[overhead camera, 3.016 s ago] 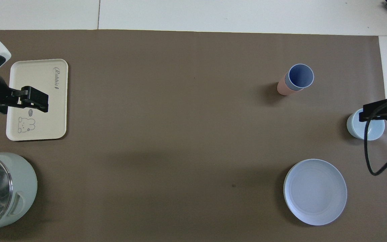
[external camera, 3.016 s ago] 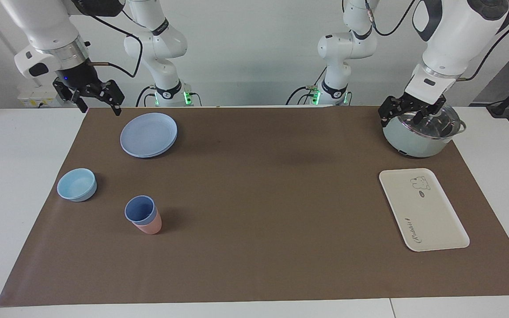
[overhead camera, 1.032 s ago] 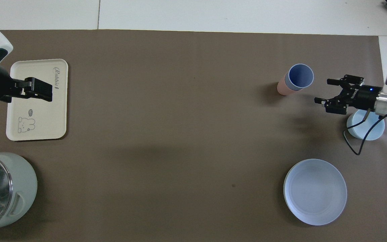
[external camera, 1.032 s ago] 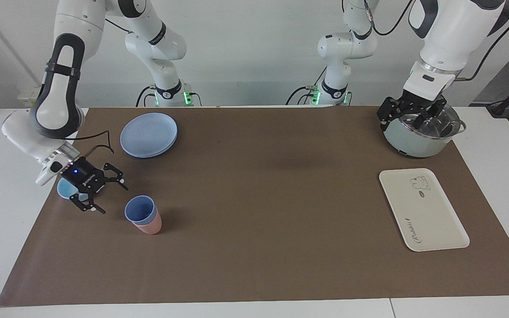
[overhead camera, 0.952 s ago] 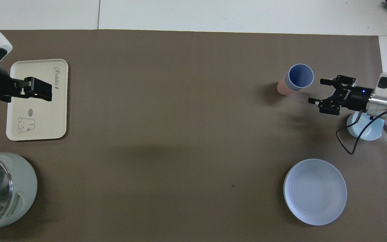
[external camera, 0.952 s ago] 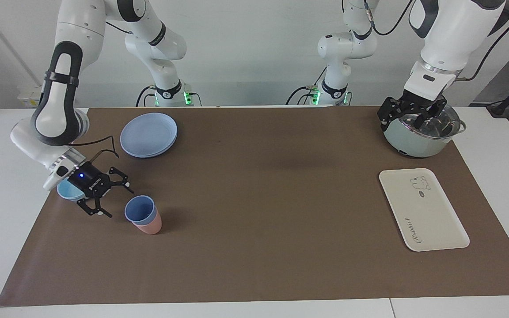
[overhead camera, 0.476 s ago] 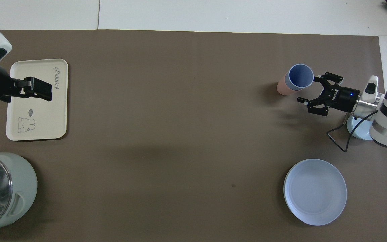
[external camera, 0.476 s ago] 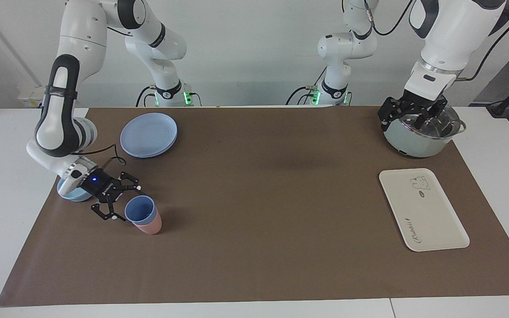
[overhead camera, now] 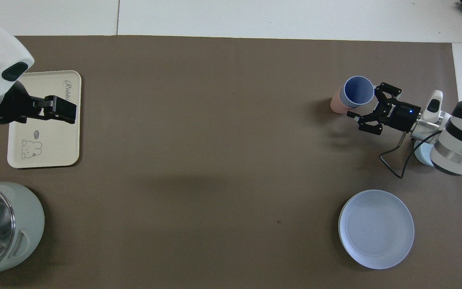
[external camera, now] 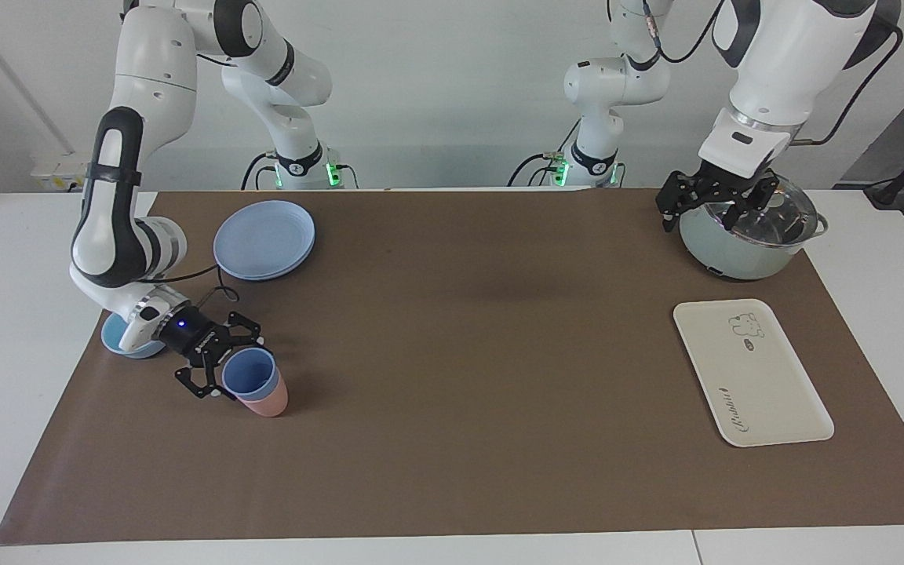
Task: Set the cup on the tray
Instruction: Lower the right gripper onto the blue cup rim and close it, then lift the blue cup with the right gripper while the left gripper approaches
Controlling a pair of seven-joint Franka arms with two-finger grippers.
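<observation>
Right gripper (external camera: pixel 230 368) is low at the cup (external camera: pixel 249 373), fingers spread wide and tilted toward it. One finger sits at the cup's rim on the side nearer the robots, the other beside its wall farther from them; whether either finger touches cannot be told. In the overhead view the right gripper (overhead camera: pixel 365 107) reaches in from the right arm's end of the table, and the cup (overhead camera: pixel 358 90) lies at its open mouth.

Cup is blue, upright, nested in a pink cup (external camera: pixel 267 402); only the pink cup's lower wall shows below it. Both stand on the brown mat (external camera: pixel 468 353), toward the right arm's end, well apart from the tray (external camera: pixel 750 370).

Bowl (external camera: pixel 121 339) is mostly hidden by the right arm's wrist; only part of its rim shows, just beside the wrist. Plate (external camera: pixel 264 238) lies nearer the robots than the cup, fully visible.

Left gripper (external camera: pixel 703 205) hangs over the tray, at the left arm's end; its fingers look spread. In the overhead view the left gripper (overhead camera: pixel 60 109) covers part of the tray (overhead camera: pixel 46 136), and the arm body is cut off at the frame edge. Pot (overhead camera: pixel 2 228) is also cut off there.

Tray is bare apart from its bear drawing and lettering, farther from the robots than the pot.
</observation>
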